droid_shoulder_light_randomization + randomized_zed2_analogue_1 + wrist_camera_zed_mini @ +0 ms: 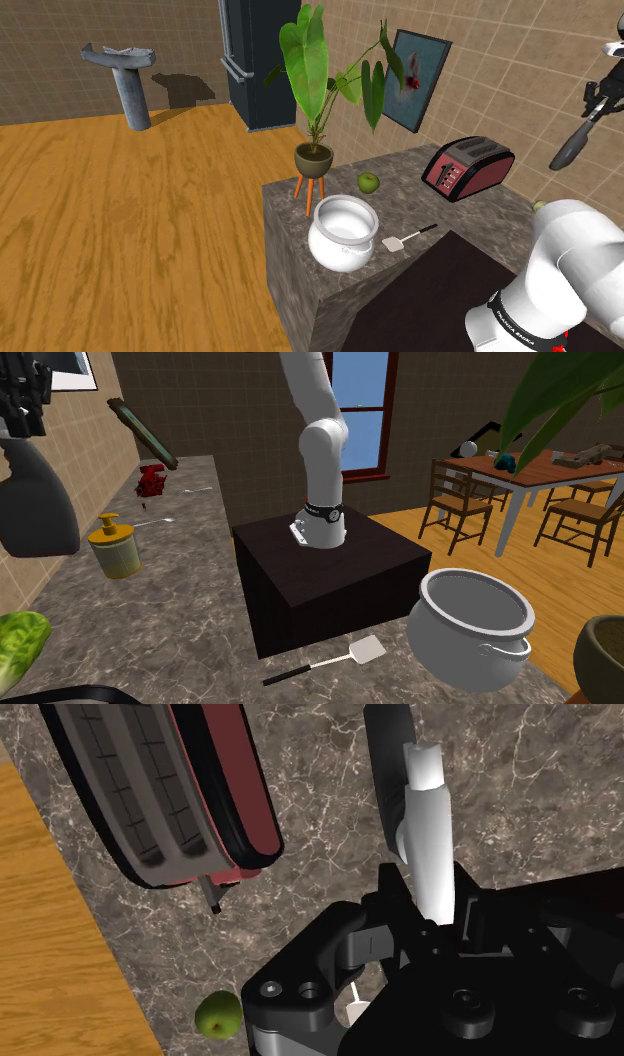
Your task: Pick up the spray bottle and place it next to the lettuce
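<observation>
While the white arm reaches up at the shoulder view's right edge, the black gripper (598,100) is closed around the top of the spray bottle (571,147) and has it clear of the counter (440,215). The fingers are drawn in tight on the sprayer head, with nothing else in their grasp. The dark grey body hangs below the hand on a slant, its base pointing down toward that view's left. It's up in the air past the red toaster (467,167), on that view's right side of it.

Over in the second exterior view the bottle looms at the left edge, a big dark shape under the hand. The lettuce (20,642) lies on the marbled counter below it, in the lower left corner, and the two are apart. A yellow soap dispenser (113,545) stands on the counter just to that view's right of the bottle.

Looking down from the wrist, the toaster sits on the stone directly below with a green apple (218,1014) near it, and wooden floor runs alongside the counter's edge.

Nearer the shoulder camera, a white pot (342,232) stands at the counter's end with a spatula (408,239) lying beside it.
</observation>
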Tool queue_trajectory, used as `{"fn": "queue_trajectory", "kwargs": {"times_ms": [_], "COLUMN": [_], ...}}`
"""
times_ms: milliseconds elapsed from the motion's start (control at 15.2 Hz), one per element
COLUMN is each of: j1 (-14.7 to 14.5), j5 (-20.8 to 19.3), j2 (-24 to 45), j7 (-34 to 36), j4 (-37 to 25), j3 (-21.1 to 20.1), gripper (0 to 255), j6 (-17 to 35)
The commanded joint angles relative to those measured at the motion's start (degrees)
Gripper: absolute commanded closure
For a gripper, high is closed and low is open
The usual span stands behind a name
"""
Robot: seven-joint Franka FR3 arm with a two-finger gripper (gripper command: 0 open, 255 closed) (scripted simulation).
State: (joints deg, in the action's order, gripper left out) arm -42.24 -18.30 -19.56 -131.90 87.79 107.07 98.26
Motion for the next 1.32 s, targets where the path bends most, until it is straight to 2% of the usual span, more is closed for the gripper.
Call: {"fn": "queue_trajectory", "kwargs": {"times_ms": [0,330,792,1254], "j1": [-2.88,-11.62,-8.63,-6.85], "j5": [-2.9,-9.6,-9.39,-9.97], "j2": [-3.23,-12.33,-11.9,-12.23], "j7": [-0.62,-3.33,-2.64,-1.83], "j4": [-3.26,-16.55,-9.48,-3.8], "j3": [2.64,9.2,8.75,8.89], "gripper": [255,255,255,255], "j6": [-1.26,-6.65,-0.84,4.39]}}
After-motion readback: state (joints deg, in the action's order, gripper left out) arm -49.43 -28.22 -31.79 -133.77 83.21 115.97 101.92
